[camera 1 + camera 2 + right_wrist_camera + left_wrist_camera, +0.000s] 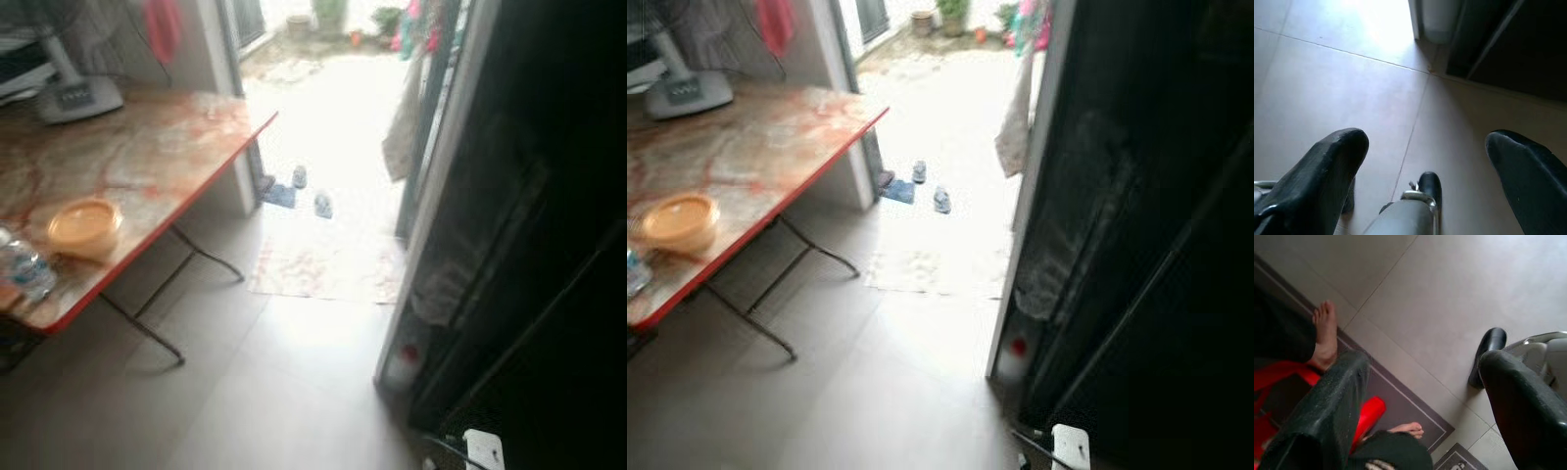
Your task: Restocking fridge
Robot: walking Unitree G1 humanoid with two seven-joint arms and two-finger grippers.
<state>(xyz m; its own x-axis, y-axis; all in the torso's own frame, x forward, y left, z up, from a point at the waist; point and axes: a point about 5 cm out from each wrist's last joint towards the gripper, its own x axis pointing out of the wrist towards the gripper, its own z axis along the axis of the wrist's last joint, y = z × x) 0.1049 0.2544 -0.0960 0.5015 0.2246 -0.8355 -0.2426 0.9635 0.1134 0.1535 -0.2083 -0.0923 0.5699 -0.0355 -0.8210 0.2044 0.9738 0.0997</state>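
The dark fridge [534, 245] stands at the right, with a pale upright edge [431, 215] along its near side; its inside is too dark to read. On the marbled table [167, 147] at the left sit a yellow lidded bowl [85, 227] and a clear water bottle [26, 269] near the front corner. My left gripper [1422, 364] hangs open over the floor tiles, holding nothing. My right gripper [1427, 142] is open too, pointing at the floor near the white container by the fridge.
A fan base [78, 98] stands at the table's back. A floor mat [328, 266] and slippers [312, 191] lie before the bright doorway. A white plug block [482, 448] lies by the fridge. A person's bare feet [1325, 335] and a red chair [1369, 413] are near my left side.
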